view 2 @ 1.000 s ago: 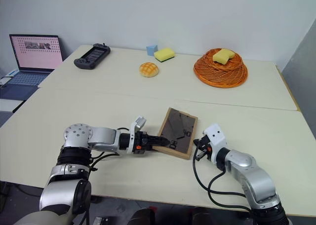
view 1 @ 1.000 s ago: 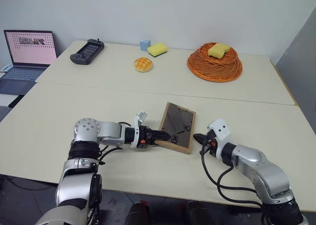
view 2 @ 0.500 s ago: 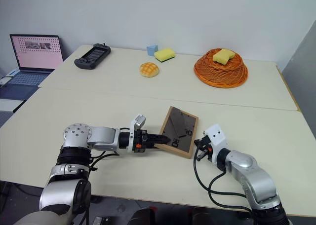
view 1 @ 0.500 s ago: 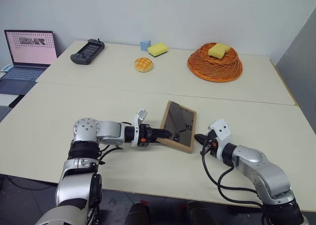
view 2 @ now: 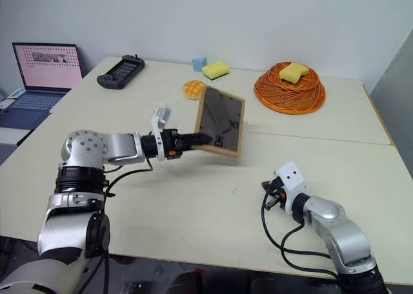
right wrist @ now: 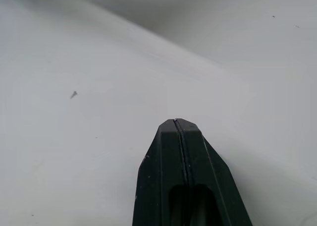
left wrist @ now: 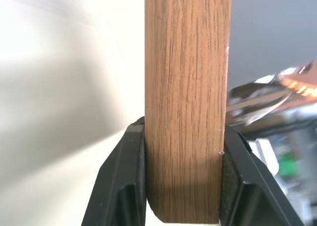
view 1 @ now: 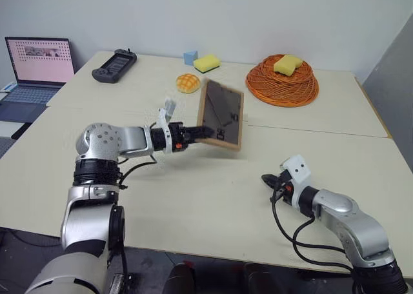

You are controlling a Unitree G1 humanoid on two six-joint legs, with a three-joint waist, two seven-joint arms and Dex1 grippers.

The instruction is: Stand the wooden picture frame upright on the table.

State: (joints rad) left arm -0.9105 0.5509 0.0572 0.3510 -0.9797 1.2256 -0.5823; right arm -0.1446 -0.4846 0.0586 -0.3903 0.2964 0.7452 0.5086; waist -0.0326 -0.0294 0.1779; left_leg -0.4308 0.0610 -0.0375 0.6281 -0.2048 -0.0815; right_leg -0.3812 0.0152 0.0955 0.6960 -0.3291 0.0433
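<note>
The wooden picture frame hangs in the air above the table, nearly upright, its dark back with black clips facing me. My left gripper is shut on the frame's left edge; in the left wrist view the light wood rail sits clamped between the two black fingers. My right gripper rests low over the table at the front right, shut with nothing in it, well apart from the frame. Its joined fingertips point at bare tabletop.
At the back stand an orange woven basket with a yellow sponge, a bun, another yellow sponge, a blue cube and a black handheld console. A laptop sits far left. A seam crosses the table.
My left gripper has lifted the frame off the table, carrying it up and away from me and rolling it from flat to nearly upright. The right gripper has stayed low and shut.
</note>
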